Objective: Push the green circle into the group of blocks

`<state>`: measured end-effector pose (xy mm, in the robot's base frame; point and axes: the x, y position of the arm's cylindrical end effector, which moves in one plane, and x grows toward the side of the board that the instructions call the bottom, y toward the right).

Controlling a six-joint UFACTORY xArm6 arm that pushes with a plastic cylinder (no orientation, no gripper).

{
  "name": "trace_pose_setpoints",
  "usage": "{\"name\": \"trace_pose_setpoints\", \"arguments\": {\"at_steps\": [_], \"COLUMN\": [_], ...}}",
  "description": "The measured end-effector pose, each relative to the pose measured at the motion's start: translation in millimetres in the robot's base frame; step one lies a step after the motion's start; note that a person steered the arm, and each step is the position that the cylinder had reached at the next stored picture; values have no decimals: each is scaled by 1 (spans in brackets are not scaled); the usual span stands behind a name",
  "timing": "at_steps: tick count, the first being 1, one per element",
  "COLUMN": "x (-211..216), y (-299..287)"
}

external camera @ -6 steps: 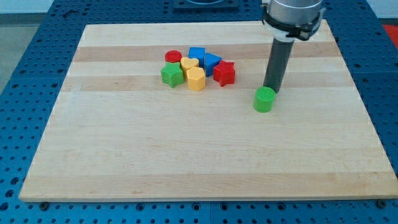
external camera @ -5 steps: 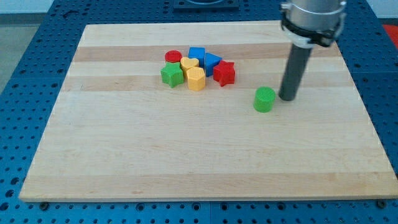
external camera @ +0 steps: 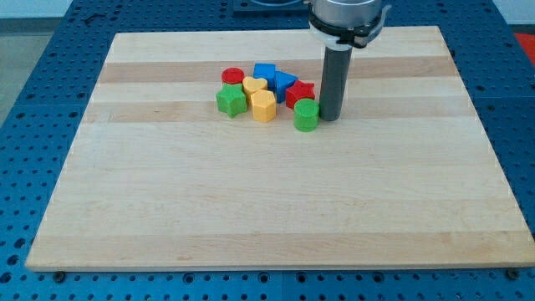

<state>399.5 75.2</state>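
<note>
The green circle [external camera: 307, 115] sits on the wooden board [external camera: 251, 201], touching the red star [external camera: 298, 93] at the right end of the group. My tip [external camera: 328, 118] is just to the right of the green circle, against it. The group holds a red circle [external camera: 232, 77], a blue cube [external camera: 265, 73], a blue triangle [external camera: 285, 82], a yellow heart [external camera: 255, 85], a yellow hexagon [external camera: 263, 106] and a green star [external camera: 231, 100].
The board lies on a blue perforated table [external camera: 33, 100]. The arm's grey body [external camera: 347, 17] hangs over the board's top edge, right of the group.
My tip went round to the green circle's right side and pushed it left and slightly up, from open board into contact with the red star.
</note>
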Motion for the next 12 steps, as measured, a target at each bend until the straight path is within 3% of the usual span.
{"name": "trace_pose_setpoints", "arguments": {"at_steps": [4,7,12], "x": [43,12,4], "y": [-18,-44,-8]}}
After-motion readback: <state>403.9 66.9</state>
